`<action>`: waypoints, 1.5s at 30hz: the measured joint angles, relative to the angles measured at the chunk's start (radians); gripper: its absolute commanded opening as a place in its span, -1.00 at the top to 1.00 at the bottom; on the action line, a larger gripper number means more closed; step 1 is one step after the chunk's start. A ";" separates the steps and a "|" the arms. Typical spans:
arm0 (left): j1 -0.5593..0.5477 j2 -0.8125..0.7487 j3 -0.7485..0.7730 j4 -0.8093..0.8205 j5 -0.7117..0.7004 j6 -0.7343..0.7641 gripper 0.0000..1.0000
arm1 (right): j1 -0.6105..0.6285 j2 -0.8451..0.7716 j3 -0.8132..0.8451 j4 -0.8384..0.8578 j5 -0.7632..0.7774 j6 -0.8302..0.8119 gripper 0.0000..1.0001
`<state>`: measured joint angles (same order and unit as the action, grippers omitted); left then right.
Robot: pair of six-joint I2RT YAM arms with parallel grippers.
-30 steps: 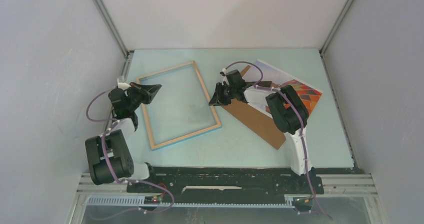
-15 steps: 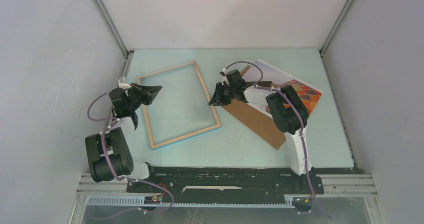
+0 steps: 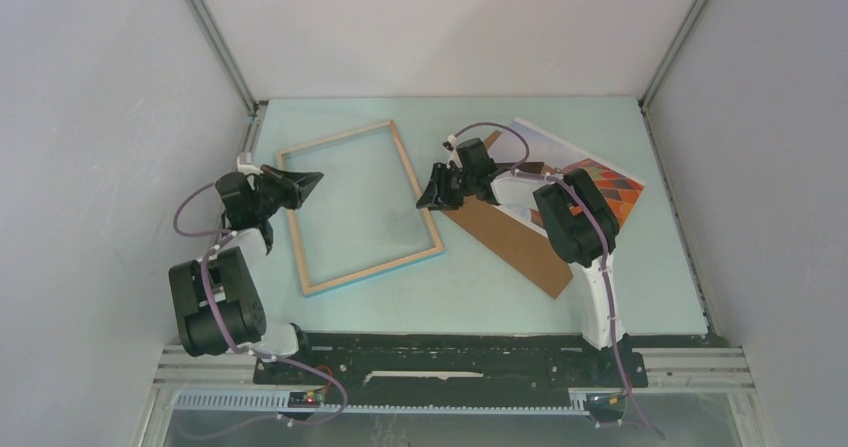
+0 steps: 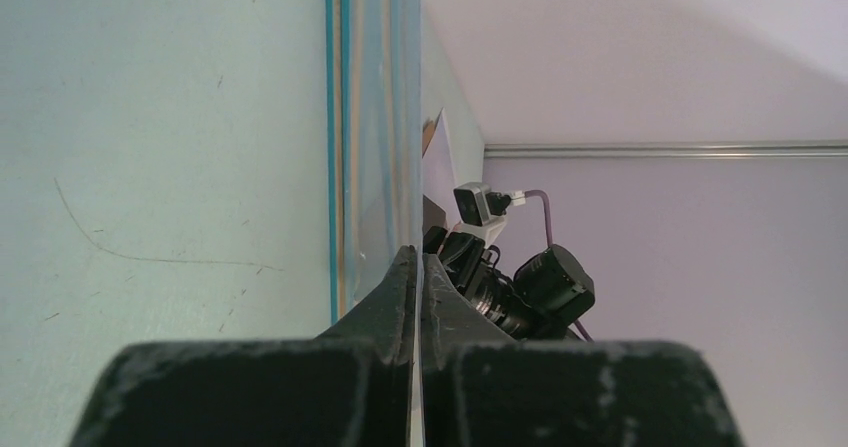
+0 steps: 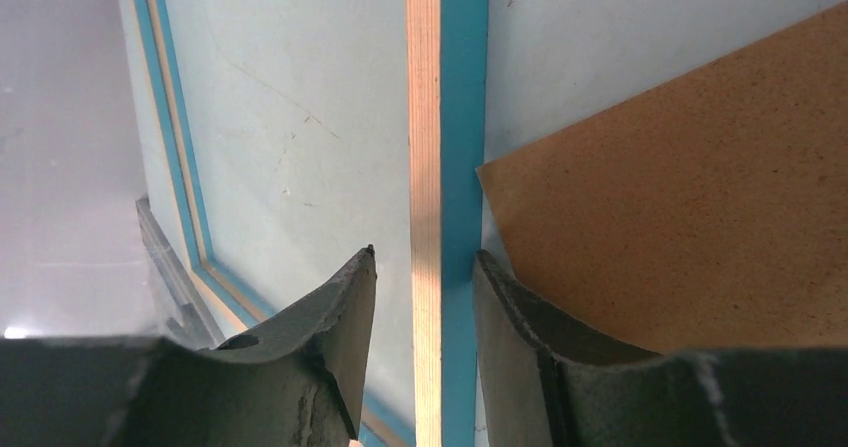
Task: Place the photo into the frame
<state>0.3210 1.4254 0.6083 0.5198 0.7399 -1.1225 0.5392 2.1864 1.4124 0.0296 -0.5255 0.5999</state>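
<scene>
The frame lies flat on the table left of centre, light wood side up with a teal rim. My right gripper is low over its right rail, open, one finger on each side and a gap only on the inner side. My left gripper is shut above the frame's left side; its closed tips show only a pale sliver between them, and the frame's edge runs ahead of them. The photo lies at the back right, partly over the board and under my right arm.
A plain brown backing board lies diagonally, partly under the photo, its corner close to the frame's right rail. Grey walls close in on the table at the left, right and back.
The right gripper's jaws have spread wider around the frame's right rail and the wrist has shifted slightly. The frame, board, photo and left gripper stay where they were.
</scene>
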 measured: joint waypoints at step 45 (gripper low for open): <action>0.027 0.035 0.004 -0.105 0.006 0.031 1.00 | -0.029 0.000 -0.034 0.065 -0.044 0.050 0.23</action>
<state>0.3485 1.4605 0.6125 0.4149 0.7464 -1.0920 0.5102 2.1864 1.3788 0.0944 -0.5697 0.6502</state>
